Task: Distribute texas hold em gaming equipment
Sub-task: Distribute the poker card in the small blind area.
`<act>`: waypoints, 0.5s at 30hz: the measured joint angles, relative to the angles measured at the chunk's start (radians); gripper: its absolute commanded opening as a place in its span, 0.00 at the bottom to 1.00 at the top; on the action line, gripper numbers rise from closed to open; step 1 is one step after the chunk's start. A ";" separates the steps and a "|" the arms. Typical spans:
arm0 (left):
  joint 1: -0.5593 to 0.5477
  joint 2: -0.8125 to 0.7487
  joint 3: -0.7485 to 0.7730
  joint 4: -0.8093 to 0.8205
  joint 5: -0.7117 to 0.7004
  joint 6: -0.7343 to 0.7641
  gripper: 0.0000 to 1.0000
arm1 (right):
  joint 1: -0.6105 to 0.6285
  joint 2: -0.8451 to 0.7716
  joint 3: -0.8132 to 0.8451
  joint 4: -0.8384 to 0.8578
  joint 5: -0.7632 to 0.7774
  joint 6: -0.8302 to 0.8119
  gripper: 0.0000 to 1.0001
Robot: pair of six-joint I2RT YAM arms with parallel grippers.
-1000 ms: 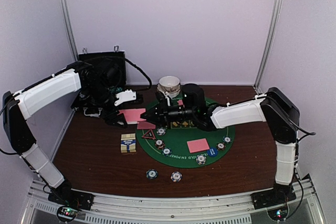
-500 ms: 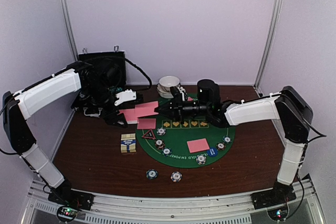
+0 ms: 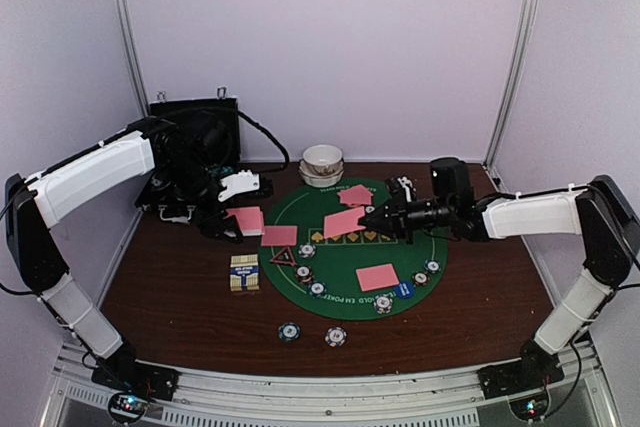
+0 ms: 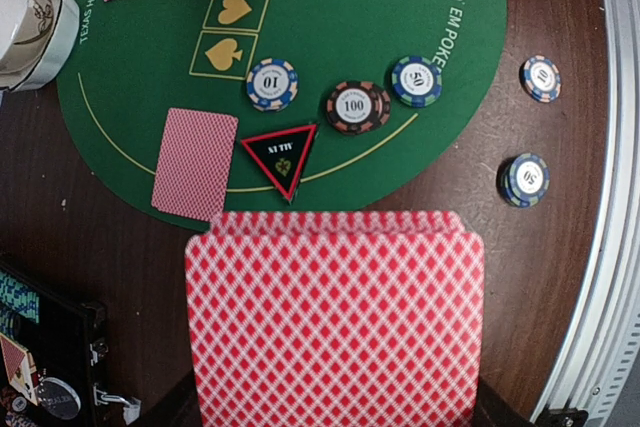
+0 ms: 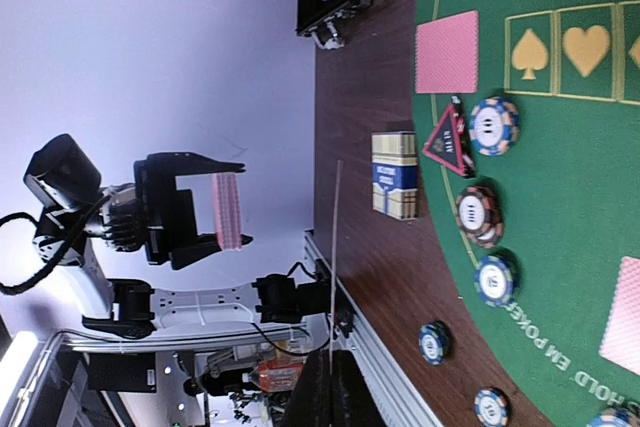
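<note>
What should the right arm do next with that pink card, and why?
Probably lower it onto the pink card at the front right of the green mat and open: the right gripper pinches one card over the mat, while dealt cards lie in three places, overlapping at the back one.

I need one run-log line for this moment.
left gripper: shut on card deck | right gripper: shut on single card over green mat

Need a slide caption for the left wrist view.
Left gripper holds pink-backed card deck over table beside green mat with chips and triangle marker.
</note>
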 measured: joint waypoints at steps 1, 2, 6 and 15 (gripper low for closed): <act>0.000 0.000 0.000 0.000 0.000 0.000 0.00 | -0.018 -0.017 -0.006 -0.053 -0.004 -0.037 0.00; 0.000 0.000 0.000 0.000 0.000 0.000 0.00 | -0.031 -0.028 -0.010 -0.098 -0.006 -0.070 0.00; 0.000 0.000 0.000 0.000 0.000 0.000 0.00 | -0.074 -0.051 -0.018 -0.292 -0.006 -0.211 0.00; 0.000 0.000 0.000 0.000 0.001 0.000 0.00 | -0.124 -0.007 -0.018 -0.547 0.043 -0.453 0.00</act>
